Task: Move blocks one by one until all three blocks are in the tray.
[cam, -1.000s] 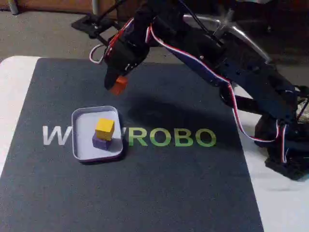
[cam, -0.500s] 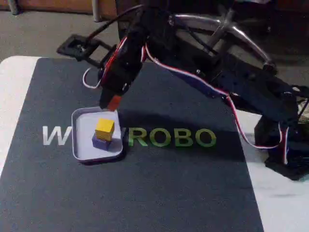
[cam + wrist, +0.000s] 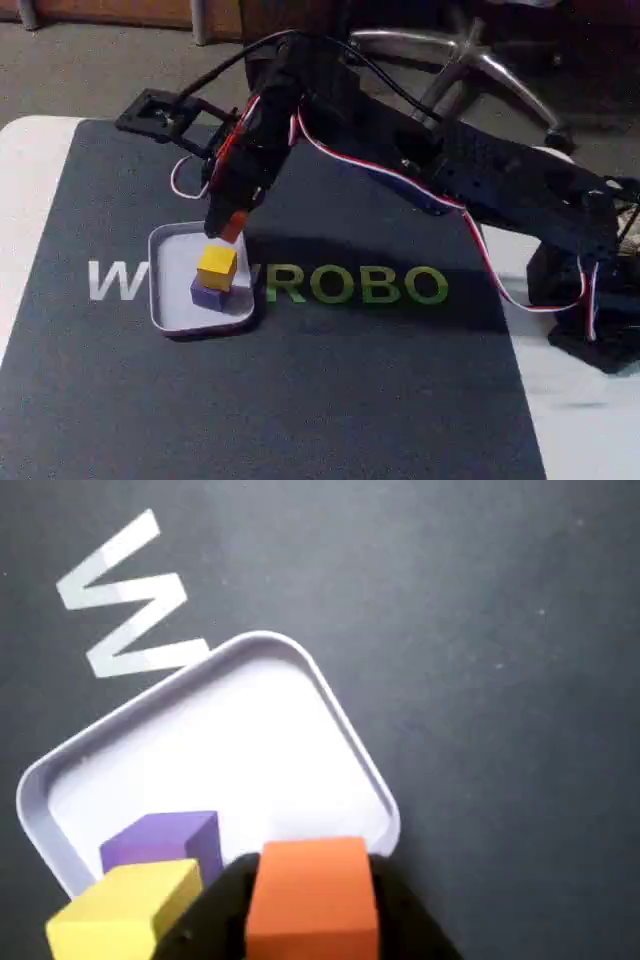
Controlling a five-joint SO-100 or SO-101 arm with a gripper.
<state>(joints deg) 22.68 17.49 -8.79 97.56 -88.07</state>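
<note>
Over tray (image 3: 165, 262) rim, claw (image 3: 228, 226) gripping orange block (image 3: 312, 898), yellow block (image 3: 217, 267) atop purple block (image 3: 208, 294) just beside.

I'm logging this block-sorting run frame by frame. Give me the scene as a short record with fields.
gripper: shut on orange block, above the tray's rim
tray: pale, on the dark mat
yellow block: in the tray, stacked on the purple block
purple block: in the tray
blocks in tray: two
blocks left: one, held
</note>
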